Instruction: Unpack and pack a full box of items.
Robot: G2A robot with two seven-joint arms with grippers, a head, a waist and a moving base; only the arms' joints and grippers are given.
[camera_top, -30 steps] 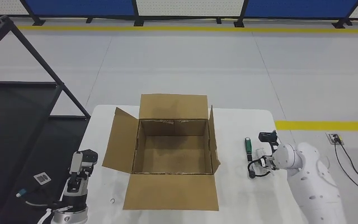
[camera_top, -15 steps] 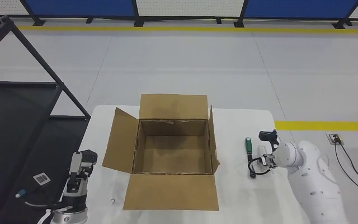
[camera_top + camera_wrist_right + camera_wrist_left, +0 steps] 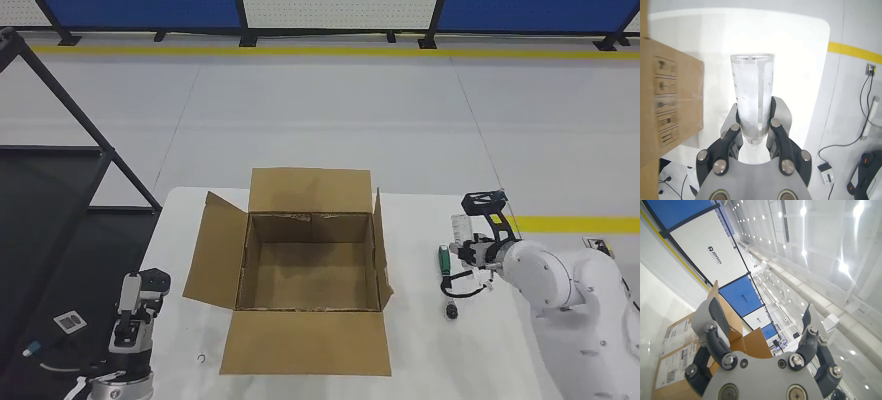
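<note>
Since a second ago the right gripper (image 3: 476,248) has risen from the table (image 3: 420,345) beside the pen (image 3: 443,260). It has also swung away from the robot, carrying the bottle (image 3: 753,89) up with it. The left gripper (image 3: 137,300) has hardly moved.

The table lies under both grippers. The box (image 3: 310,275) stands on it between them, with all four flaps open. The box's printed side wall stands some way off from the right gripper, on its inner side, and does not touch it. From the left gripper (image 3: 762,311) the box's labelled side wall (image 3: 676,362) is close by, with a raised flap (image 3: 755,344) above it.

The right gripper (image 3: 754,113) pinches the clear bottle low on its body, near the neck. A finger (image 3: 773,108) presses each side. The bottle's flat base points straight out past the fingertips, and its neck points back toward the wrist. It hangs above the table, touching nothing else.

The left gripper points upward toward the ceiling, its fingers (image 3: 716,311) spread wide with nothing between them.

The green pen lies flat on the table below the right gripper, on its box side, well short of the box wall. A small dark bit (image 3: 451,311) lies on the table nearer the robot than the pen. I cannot tell what it is.
</note>
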